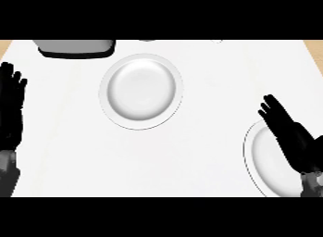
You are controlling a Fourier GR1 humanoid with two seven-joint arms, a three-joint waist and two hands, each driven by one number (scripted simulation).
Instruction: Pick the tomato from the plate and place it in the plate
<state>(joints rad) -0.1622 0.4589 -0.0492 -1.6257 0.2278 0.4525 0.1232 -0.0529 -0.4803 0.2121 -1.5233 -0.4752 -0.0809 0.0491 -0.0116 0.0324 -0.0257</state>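
Note:
No tomato shows anywhere in the head view. A white plate (141, 90) lies near the middle of the white counter, bare inside. A second white plate (259, 159) lies at the lower right, partly covered by my right hand (295, 141), which stretches over it with straight fingers and holds nothing. Whatever lies under that hand is hidden. My left hand (5, 106) rests at the left edge, fingers up and straight, empty.
A grey and black appliance or tray (76, 47) sits at the counter's far edge, upper left. Wooden floor (322, 53) shows beyond the counter's right side and at the top left corner.

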